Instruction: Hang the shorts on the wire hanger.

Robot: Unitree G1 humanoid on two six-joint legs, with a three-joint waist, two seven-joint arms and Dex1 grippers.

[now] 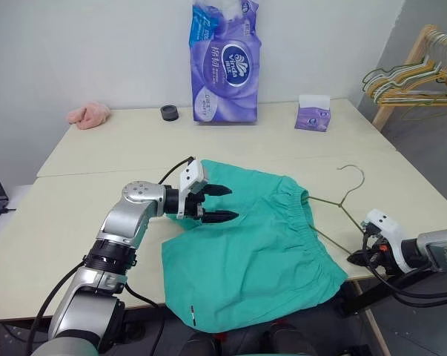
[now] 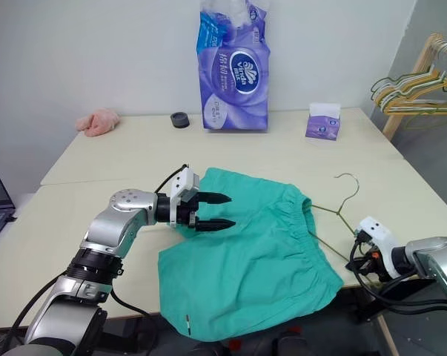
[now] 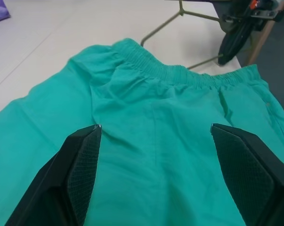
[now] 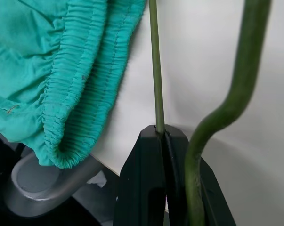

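Limp, light teal shorts (image 1: 245, 245) at frame centre suited a waistband pinch; left gripper (image 1: 217, 203) gaped above them, right gripper (image 4: 166, 141) clamped the stiff wire hanger (image 1: 340, 204).

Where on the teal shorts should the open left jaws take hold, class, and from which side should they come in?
Grip the gathered elastic waistband: probably the firmest edge of the shorts, and it faces the wire hanger, held in the right gripper. The left gripper hovers open over the fabric pointing that way, so come across the cloth from the robot's left, dropping onto the band's end nearest the hook.
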